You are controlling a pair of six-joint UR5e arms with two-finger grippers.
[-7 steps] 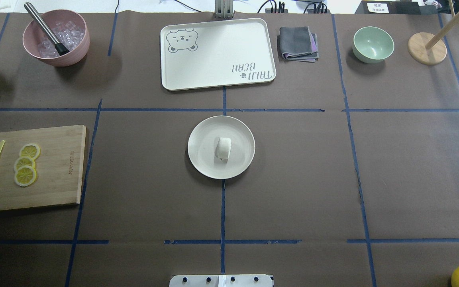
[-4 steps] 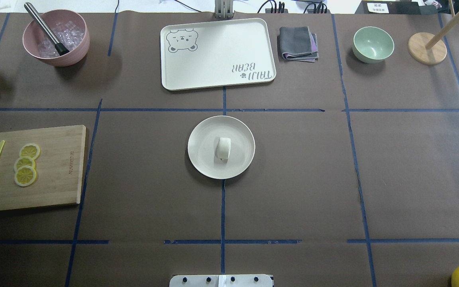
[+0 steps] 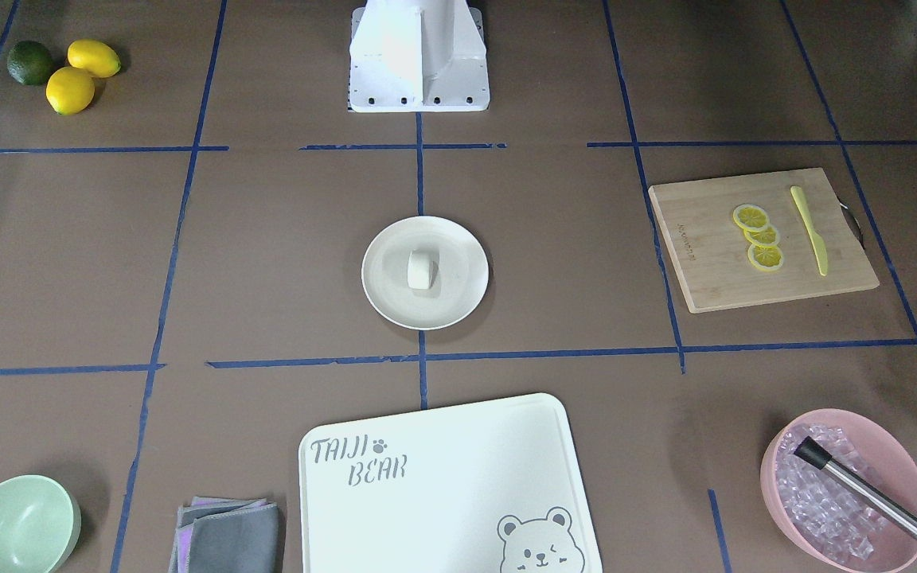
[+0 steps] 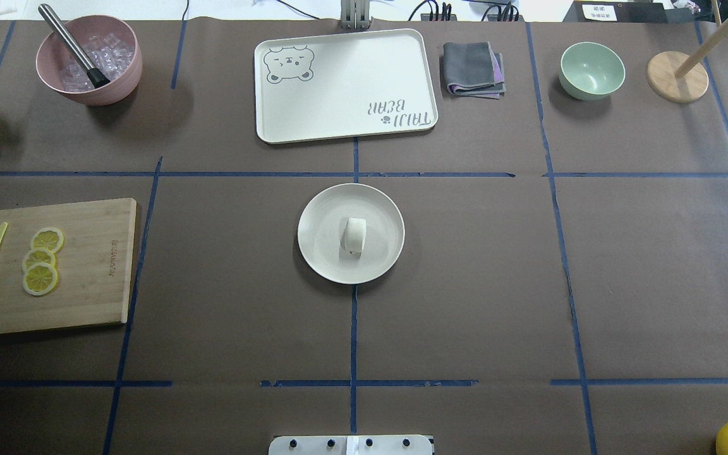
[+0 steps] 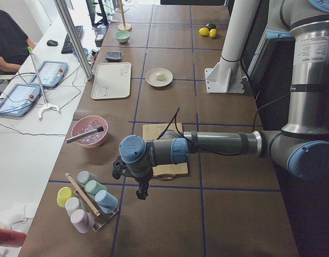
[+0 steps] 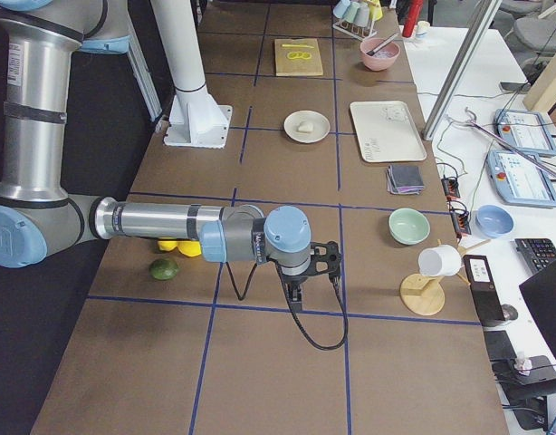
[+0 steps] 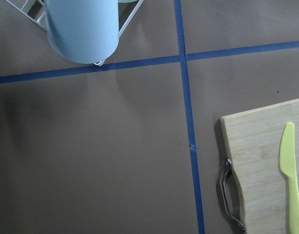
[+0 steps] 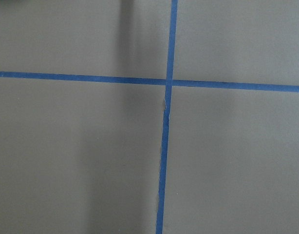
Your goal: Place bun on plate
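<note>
You can see nothing has shifted: the bun still rests mid-plate, so the task looks done; how wide left and right jaws stand, I cannot tell.

My left arm and right arm each extend with forearm level; left gripper and right gripper point straight down; I cannot tell how their jaws stand.
</note>
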